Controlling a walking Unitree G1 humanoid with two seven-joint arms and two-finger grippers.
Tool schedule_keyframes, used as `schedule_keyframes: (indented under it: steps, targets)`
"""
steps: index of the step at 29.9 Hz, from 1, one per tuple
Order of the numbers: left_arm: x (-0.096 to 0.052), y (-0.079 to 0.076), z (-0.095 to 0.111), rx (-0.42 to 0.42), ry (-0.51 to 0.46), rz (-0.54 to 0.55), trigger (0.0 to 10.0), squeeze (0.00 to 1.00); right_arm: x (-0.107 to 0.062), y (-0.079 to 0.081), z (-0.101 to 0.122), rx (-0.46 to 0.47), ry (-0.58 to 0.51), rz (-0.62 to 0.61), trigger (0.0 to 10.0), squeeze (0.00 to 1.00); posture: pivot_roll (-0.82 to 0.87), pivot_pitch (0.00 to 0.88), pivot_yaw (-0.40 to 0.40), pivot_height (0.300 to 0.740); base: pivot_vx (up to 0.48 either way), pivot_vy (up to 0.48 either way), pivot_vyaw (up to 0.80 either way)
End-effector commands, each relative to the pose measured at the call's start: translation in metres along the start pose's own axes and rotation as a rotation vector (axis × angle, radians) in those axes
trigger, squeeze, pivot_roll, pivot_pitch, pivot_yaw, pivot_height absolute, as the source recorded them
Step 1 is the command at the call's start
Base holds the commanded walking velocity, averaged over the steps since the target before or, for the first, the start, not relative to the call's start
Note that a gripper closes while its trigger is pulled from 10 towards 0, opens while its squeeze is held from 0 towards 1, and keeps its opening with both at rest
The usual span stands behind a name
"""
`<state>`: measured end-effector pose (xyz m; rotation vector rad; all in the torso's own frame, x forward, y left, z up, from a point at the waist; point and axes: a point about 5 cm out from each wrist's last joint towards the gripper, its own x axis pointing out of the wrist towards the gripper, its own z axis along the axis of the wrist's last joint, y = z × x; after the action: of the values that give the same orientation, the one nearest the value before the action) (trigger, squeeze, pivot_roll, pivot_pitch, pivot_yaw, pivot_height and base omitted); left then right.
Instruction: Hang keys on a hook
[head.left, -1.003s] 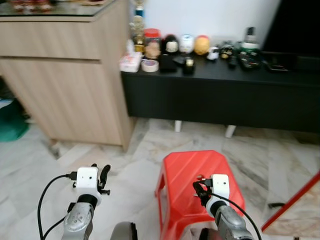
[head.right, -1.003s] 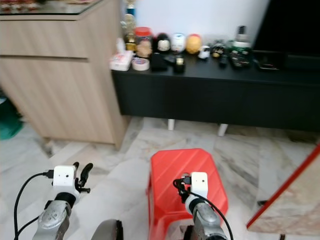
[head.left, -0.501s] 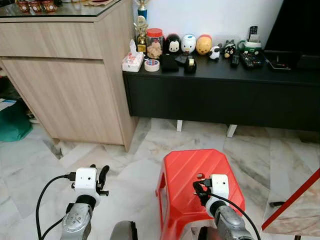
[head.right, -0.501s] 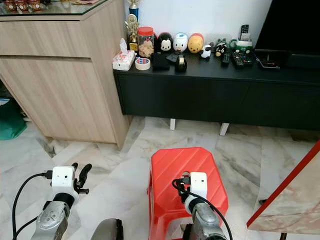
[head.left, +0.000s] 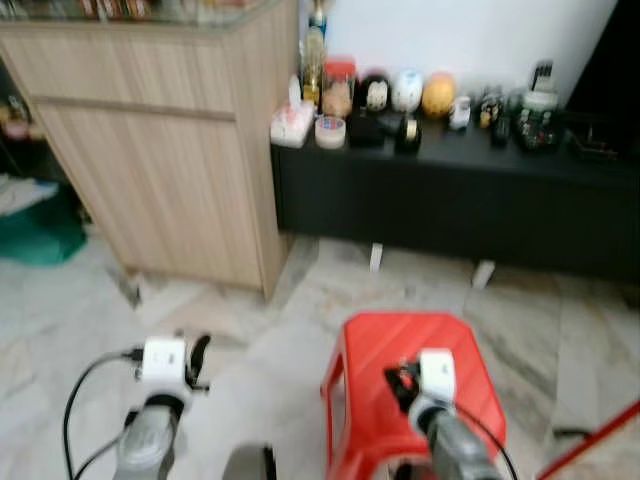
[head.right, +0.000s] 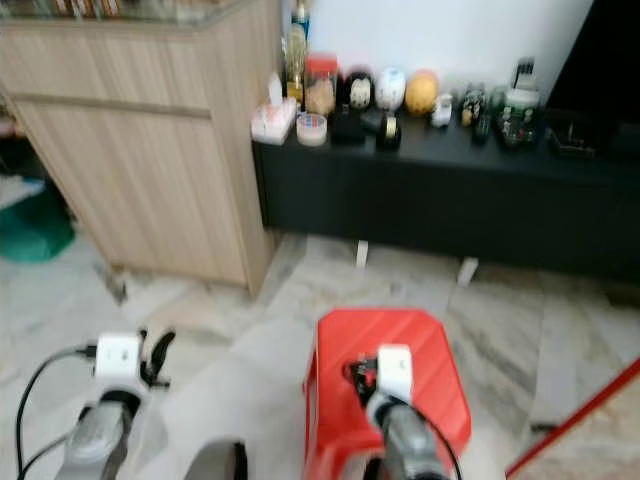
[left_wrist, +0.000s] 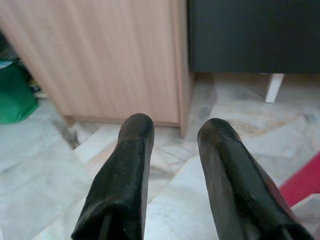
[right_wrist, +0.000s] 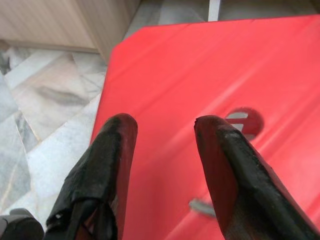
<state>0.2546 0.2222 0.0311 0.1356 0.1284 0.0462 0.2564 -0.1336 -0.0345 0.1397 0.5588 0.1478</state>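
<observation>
My right gripper (right_wrist: 160, 122) is open with nothing between its fingers and hovers just above the top of a red plastic stool (head.left: 415, 385). Beyond its fingers, the stool top has a round hole (right_wrist: 243, 120) and a small grey piece (right_wrist: 201, 206); I cannot tell what the piece is. My left gripper (left_wrist: 172, 127) is also open and empty. It is held low over the marble floor (head.left: 250, 330), left of the stool, and points toward the corner of a wooden cabinet (left_wrist: 100, 55).
The light wooden cabinet (head.left: 170, 150) stands ahead on the left. A low black console (head.left: 450, 190) along the wall carries jars, figurines and tape rolls. A green thing (head.left: 40, 225) lies at far left. A red bar (head.left: 590, 445) slants in at lower right.
The whole picture has shifted and blurred, so the camera has moved; cabinet and console sit further right in the frame. Both arms have moved slightly at the same height, grippers still open.
</observation>
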Motion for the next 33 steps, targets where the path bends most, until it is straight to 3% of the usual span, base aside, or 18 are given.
schedule_keyframes:
  steps: [1, 17, 18, 19, 20, 33]
  targets:
    - [0.002, -0.006, 0.002, 0.004, 0.001, -0.022, 10.0, 0.00, -0.002, -0.010, 0.000, -0.006, 0.001, -0.028, 10.0, 0.00, 0.08, 0.000, -0.027, 0.613, 0.251, 0.000, 0.00]
    - [0.001, -0.006, 0.000, 0.007, 0.004, -0.026, 10.0, 0.00, -0.009, -0.014, -0.020, -0.043, 0.115, -0.045, 10.0, 0.00, 0.08, 0.000, -0.030, 0.613, 0.016, 0.000, 0.00]
    - [0.001, -0.005, 0.000, 0.007, 0.005, -0.026, 10.0, 0.00, -0.009, -0.014, -0.021, -0.036, 0.113, -0.047, 10.0, 0.32, 0.08, 0.000, -0.029, 0.613, 0.000, 0.000, 0.00]
    - [0.000, -0.005, 0.000, 0.008, 0.005, -0.026, 10.0, 0.00, -0.009, -0.015, -0.021, -0.030, 0.111, -0.047, 10.0, 0.32, 0.08, 0.000, -0.029, 0.613, 0.000, 0.000, 0.00]
    - [0.000, -0.005, 0.000, 0.008, 0.006, -0.025, 10.0, 0.00, -0.010, -0.016, -0.022, -0.028, 0.125, -0.063, 10.0, 1.00, 0.08, 0.000, -0.029, 0.613, 0.000, 0.000, 0.00]
    - [0.000, -0.007, -0.001, 0.007, 0.011, -0.031, 10.0, 0.00, -0.013, -0.018, -0.035, 0.000, 0.247, -0.064, 10.0, 1.00, 0.08, 0.000, -0.026, 0.613, 0.000, 0.000, 0.00]
